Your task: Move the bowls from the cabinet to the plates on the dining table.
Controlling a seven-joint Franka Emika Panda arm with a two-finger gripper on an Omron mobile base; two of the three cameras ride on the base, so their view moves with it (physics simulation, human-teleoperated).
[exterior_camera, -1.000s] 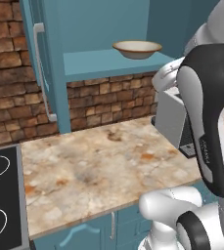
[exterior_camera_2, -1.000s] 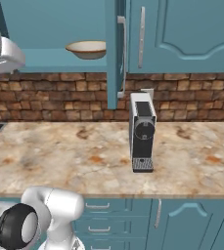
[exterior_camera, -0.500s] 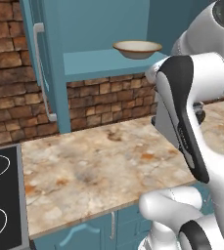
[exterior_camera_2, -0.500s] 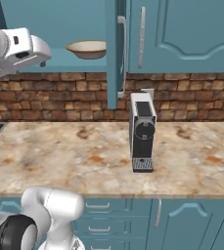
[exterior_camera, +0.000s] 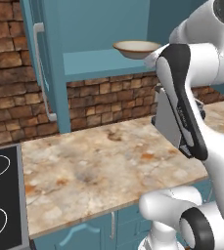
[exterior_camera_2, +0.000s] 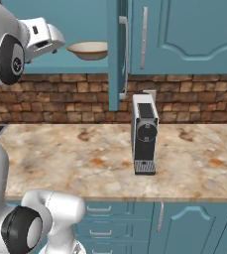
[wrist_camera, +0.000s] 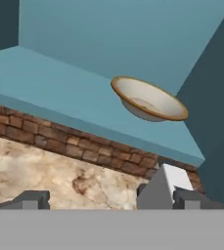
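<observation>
One cream-white bowl (exterior_camera: pixel 137 49) with a tan rim rests on the teal shelf (exterior_camera: pixel 99 66) of the open cabinet (exterior_camera_2: pixel 184 34). In the right base view the bowl (exterior_camera_2: pixel 88 49) sits just right of my raised hand (exterior_camera_2: pixel 44 35). The hand view looks down at the bowl (wrist_camera: pixel 148 100) from above and in front of the shelf (wrist_camera: pixel 59 93). My gripper (wrist_camera: pixel 108 200) is open, with nothing between its fingertips (wrist_camera: pixel 31 199), and stands well short of the bowl. The plates and the dining table are out of view.
The cabinet door (exterior_camera: pixel 45 63) hangs open at the left, and its edge (exterior_camera_2: pixel 116 54) carries a silver handle. A grey coffee machine (exterior_camera_2: pixel 144 139) stands on the marble counter (exterior_camera: pixel 99 161) under the shelf. A black cooktop (exterior_camera: pixel 1 195) ends the counter on the left.
My arm has swung up and forward, carrying the hand toward the cabinet shelf and closer to the bowl. The gripper has stayed open and the bowl has not moved.
</observation>
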